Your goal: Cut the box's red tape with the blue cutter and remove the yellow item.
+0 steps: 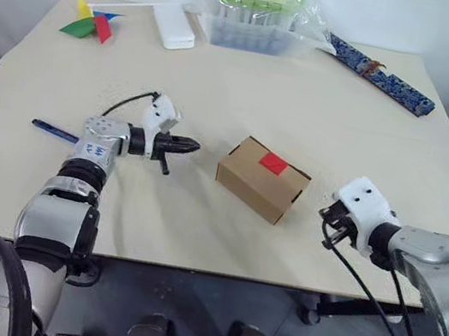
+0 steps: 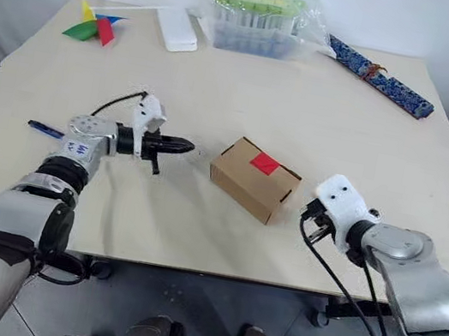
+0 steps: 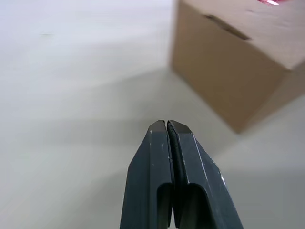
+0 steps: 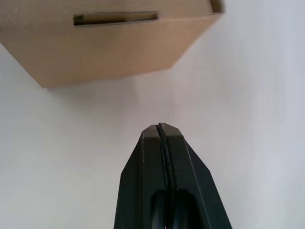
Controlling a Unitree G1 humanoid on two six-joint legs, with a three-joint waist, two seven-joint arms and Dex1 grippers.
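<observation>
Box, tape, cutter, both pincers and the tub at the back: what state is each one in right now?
box: closed, on the table
red tape: uncut, across the top seam
blue cutter: lying on the table, unheld
left pincer: shut, empty
right pincer: shut, empty
clear tub: lidded, wrapped in plastic

A brown cardboard box (image 1: 261, 177) bearing a bright red tape (image 1: 274, 163) square sits on a pale cream table (image 1: 221, 89). A blue cutter (image 1: 54, 131) lies to its left. At the far edge: a pinwheel (image 1: 89, 22) in yellow, green, red and blue, a white flat case (image 1: 173, 27), a clear tub (image 1: 255, 17) with green lids, and a dark blue patterned strip (image 1: 382, 76).
</observation>
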